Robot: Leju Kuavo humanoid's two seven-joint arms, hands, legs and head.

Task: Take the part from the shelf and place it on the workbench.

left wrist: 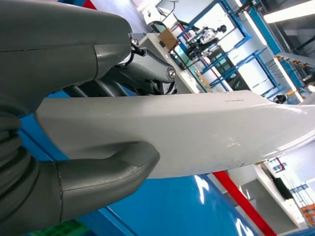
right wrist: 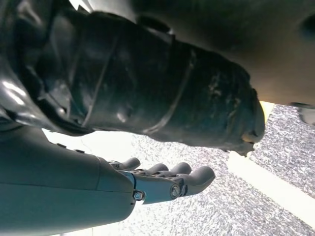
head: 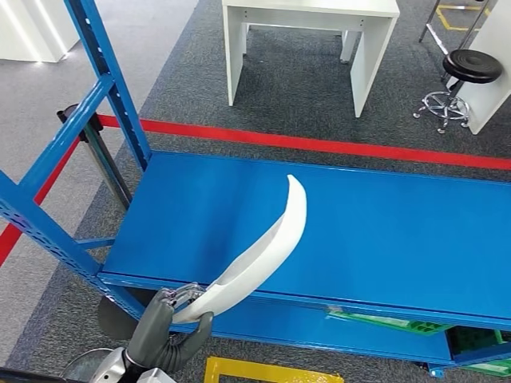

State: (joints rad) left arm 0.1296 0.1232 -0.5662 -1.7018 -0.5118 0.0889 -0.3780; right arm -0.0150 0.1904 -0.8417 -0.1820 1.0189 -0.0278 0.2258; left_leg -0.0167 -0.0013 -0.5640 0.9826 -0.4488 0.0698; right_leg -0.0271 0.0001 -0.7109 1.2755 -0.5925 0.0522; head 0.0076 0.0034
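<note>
Head view — part [head: 259, 255] grasped in left hand [head: 163, 331], lifted above blue shelf [head: 391, 231]; right hand [right wrist: 163, 179] released, hanging. Carrying to white workbench [head: 307, 12] — not yet done.

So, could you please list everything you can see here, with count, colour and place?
part: one, white, long and curved, held by one end above the front edge of the shelf
shelf: one, blue metal rack, its flat deck in front of the robot
workbench: one, white, beyond the shelf across the carpet
barrier belt: one red line between shelf and workbench
stool: one, black seat on a chrome base, far right beside the workbench
green items: green, on the lower level under the deck; count unclear
left hand: grey, gripping the part's near end
right hand: grey, fingers straight, holding nothing, above the carpet
</note>
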